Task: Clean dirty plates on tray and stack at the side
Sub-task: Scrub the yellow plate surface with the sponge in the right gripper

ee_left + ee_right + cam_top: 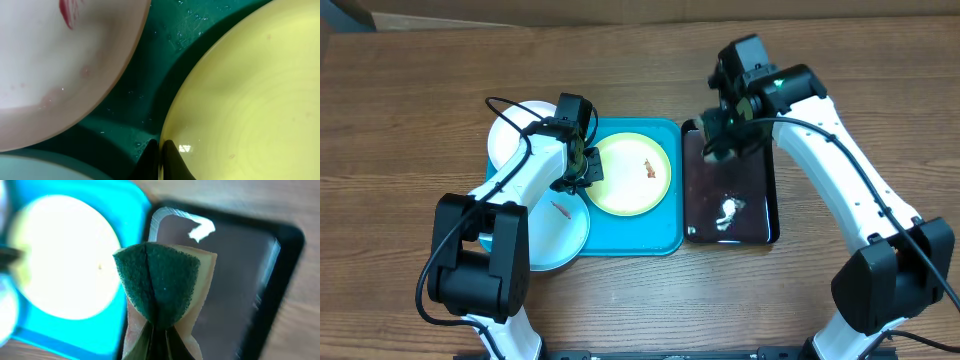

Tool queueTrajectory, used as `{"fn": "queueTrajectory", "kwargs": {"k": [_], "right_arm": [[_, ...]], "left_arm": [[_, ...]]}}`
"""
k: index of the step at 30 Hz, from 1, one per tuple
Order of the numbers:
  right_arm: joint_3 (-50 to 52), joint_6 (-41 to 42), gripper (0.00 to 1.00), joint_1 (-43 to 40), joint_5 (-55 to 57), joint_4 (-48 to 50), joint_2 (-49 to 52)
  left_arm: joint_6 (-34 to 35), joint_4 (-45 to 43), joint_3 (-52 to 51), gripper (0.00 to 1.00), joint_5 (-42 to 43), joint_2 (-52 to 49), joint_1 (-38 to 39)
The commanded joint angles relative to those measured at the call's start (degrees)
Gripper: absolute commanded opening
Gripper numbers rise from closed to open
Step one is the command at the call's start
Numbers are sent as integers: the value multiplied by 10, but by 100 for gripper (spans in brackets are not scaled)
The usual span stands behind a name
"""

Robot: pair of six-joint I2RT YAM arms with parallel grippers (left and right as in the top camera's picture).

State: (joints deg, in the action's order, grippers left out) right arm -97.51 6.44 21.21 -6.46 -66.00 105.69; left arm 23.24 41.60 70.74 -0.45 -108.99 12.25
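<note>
Pinching the left rim of the yellow-green plate (632, 175), the left fingers (174, 165) are closed on it inside the turquoise tray (630, 240). Two paler plates (510, 138) overlap the tray's left side. The right fingers (145, 342) clamp a green sponge (157, 282) above the black bin (760, 215).

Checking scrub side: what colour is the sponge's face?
Dark green; the sponge shows best in right wrist view.

Bright even light, overhead sharp, right wrist blurred, yellow plate (65, 257) overexposed

claw (160, 146) gripping yellow plate (250, 95) rim, white plate (45, 70) beside
</note>
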Motion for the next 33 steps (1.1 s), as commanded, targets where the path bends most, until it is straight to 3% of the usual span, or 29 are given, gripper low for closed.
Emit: {"fn": "queueTrajectory", "kwargs": {"k": [1, 7, 19, 33], "right_arm": [[-19, 19, 4, 20, -71, 23, -17], [-19, 34, 4, 77, -54, 62, -4], [-18, 43, 4, 186, 212, 114, 100], [-3, 73, 4, 188, 206, 155, 191]], "left_arm": [[3, -3, -5, 4, 5, -5, -2], [3, -4, -5, 4, 5, -5, -2], [3, -2, -5, 4, 5, -5, -2], [3, 6, -5, 4, 5, -5, -2]]}}
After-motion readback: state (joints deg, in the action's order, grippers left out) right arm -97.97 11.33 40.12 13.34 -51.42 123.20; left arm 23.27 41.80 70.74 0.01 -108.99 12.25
